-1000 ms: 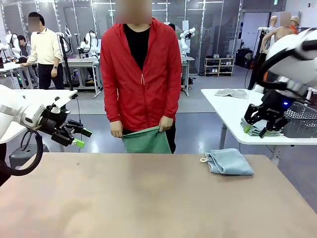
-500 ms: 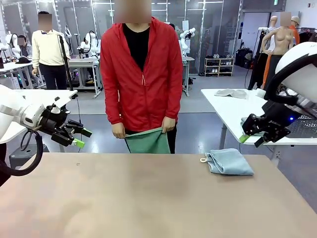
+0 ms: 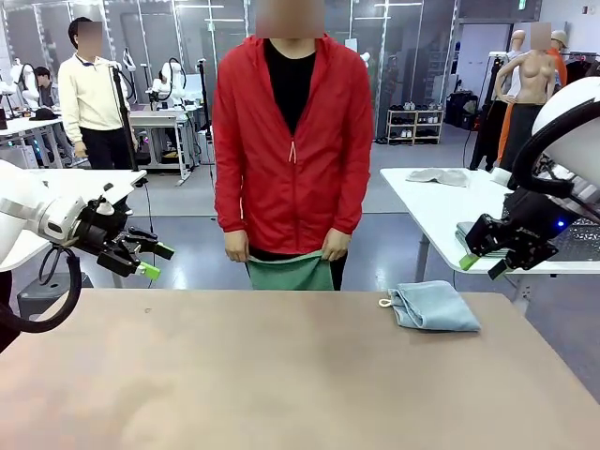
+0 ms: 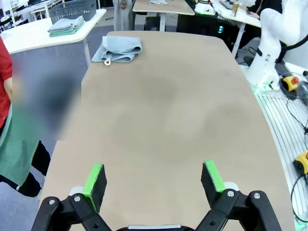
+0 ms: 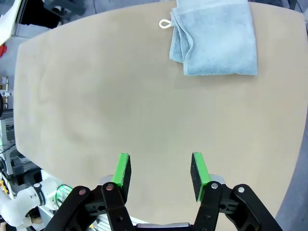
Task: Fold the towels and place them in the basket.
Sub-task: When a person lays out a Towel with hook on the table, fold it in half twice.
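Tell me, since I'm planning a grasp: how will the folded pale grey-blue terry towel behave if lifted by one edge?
Probably floppy: the folded pale grey-blue terry towel lies in soft loose layers, so it would likely sag and unfold. Pushed, it may bunch on the matte beige table.

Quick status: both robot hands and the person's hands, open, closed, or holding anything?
Left hand: open, empty.
Right hand: open, empty.
Person's hands: both holding the green towel.
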Robot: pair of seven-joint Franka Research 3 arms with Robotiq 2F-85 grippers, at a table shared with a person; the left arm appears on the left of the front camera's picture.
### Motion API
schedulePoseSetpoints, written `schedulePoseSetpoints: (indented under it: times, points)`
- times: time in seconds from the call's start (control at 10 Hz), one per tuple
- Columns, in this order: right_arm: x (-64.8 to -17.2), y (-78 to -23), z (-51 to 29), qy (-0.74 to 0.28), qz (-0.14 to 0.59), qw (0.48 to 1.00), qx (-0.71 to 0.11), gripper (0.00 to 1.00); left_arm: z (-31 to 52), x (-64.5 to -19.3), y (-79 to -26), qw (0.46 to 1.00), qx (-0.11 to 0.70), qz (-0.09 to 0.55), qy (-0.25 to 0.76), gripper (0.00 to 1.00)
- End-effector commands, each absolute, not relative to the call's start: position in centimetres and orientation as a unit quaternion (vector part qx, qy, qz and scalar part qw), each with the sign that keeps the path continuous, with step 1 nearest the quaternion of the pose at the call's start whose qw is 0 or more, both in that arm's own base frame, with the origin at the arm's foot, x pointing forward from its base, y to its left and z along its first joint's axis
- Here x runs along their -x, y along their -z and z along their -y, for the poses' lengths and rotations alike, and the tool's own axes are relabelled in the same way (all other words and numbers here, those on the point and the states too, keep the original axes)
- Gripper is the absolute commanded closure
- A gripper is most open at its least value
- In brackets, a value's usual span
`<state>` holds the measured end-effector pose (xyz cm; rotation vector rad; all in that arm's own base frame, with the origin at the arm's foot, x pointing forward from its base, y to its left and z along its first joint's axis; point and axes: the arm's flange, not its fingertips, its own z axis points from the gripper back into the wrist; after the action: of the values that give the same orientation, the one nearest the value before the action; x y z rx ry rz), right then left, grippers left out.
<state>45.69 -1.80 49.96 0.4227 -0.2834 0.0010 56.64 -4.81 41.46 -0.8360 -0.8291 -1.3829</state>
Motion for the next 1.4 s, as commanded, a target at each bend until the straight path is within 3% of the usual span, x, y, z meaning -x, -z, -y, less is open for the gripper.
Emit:
schedulePoseSetpoints:
  times: [0.0,1.3]
  points:
    - [-45.78,-50.58,1.54,0.009,0.134,0.969,-0.209,0.37,4.91,-56.63,-41.68,0.620,0.366,0.356,0.596,0.00]
    - [-45.78,-50.58,1.54,0.009,0.134,0.969,-0.209,0.37,4.91,-56.63,-41.68,0.620,0.366,0.356,0.596,0.00]
